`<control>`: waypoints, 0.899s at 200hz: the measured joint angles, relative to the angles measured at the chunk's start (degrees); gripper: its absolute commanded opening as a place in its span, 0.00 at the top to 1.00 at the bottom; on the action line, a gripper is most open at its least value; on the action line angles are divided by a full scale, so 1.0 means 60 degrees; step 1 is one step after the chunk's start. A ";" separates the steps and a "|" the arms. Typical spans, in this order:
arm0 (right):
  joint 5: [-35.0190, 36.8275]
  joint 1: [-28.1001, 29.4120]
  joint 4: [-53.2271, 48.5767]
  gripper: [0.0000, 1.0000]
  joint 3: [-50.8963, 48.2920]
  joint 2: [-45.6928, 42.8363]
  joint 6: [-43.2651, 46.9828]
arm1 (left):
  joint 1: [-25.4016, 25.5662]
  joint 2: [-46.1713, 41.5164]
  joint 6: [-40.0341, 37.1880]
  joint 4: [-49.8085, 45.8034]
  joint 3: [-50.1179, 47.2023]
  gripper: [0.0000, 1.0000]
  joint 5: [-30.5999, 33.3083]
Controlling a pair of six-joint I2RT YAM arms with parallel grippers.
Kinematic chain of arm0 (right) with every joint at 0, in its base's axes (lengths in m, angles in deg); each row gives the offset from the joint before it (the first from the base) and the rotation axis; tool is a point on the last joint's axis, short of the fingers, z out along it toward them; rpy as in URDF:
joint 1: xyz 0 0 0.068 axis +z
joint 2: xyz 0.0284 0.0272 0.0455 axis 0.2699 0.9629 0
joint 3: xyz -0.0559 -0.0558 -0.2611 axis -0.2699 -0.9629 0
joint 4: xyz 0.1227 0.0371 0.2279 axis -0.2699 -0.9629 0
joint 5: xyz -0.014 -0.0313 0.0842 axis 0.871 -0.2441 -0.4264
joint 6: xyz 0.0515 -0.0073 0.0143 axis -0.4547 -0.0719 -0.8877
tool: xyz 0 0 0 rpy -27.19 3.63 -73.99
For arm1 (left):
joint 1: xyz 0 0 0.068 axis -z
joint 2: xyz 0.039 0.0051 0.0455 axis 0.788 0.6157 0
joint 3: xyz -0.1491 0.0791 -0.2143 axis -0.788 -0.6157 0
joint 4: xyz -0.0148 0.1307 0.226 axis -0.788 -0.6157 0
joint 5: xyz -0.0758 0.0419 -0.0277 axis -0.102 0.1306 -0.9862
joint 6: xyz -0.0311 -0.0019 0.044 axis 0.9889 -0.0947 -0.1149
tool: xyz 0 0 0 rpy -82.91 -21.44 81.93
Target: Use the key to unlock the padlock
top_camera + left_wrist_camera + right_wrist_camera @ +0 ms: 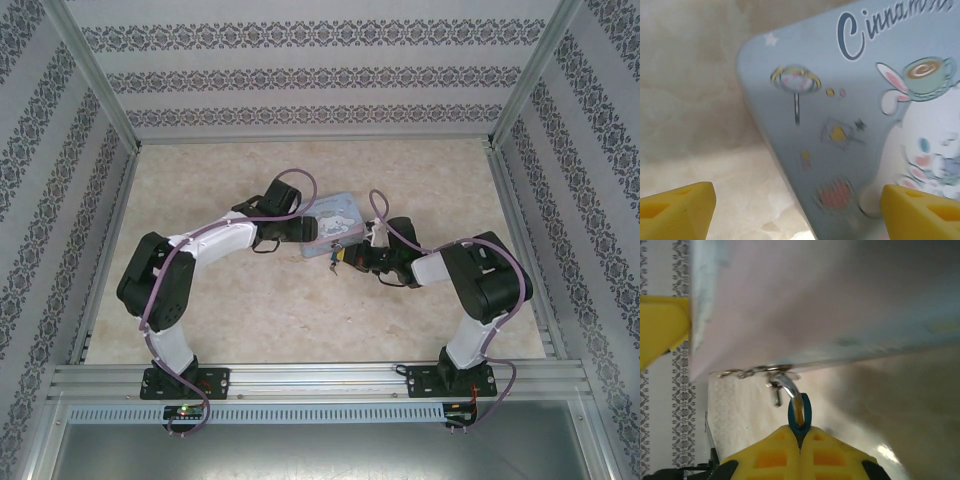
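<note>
Top view, near edge: both arm bases at 6 o'clock, elbows bowed outward, wrists meeting mid-table (250,320).

Right gripper (800,436), at the 6 o'clock edge of the tin box (340,212): yellow fingers pressed together, pinching the padlock (800,415) by its small blue body, seen edge-on. Its thin silvery shackle (788,385) curves up to the tin's rim. Small silvery pieces (774,392) dangle just beside it, too blurred to identify.

Left gripper (797,202), at the tin's 9 o'clock side: fingers spread wide, straddling a rounded corner of the printed lid, one finger over the lid and the other over bare table.

Beyond, at 12 o'clock: a patterned wall (320,80).
</note>
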State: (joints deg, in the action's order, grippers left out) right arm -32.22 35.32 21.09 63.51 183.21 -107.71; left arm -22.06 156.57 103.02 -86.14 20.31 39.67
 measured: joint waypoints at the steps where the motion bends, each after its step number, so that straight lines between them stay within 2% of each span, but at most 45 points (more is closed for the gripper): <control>1: 0.0004 0.0000 0.0004 1.00 0.0000 0.0007 -0.0007 | 0.0000 0.0004 0.0000 0.0011 -0.0004 0.15 0.0000; 46: 0.0335 0.0120 0.0193 1.00 -0.0055 0.0047 -0.0583 | 0.0011 0.0022 0.0040 0.0131 -0.0022 0.15 -0.0066; 114: 0.0739 0.0270 0.1355 1.00 -0.0372 0.0280 -0.1781 | 0.0018 0.0025 0.0171 0.0342 -0.0153 0.16 -0.0138; 180: 0.1326 0.0266 0.1577 1.00 -0.0393 0.0255 -0.2714 | 0.0073 0.0087 0.0171 0.0688 -0.0219 0.17 -0.0146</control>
State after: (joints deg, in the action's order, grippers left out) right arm -24.26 36.91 30.56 61.15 184.74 -124.00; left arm -21.63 157.10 104.05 -82.01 19.00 38.80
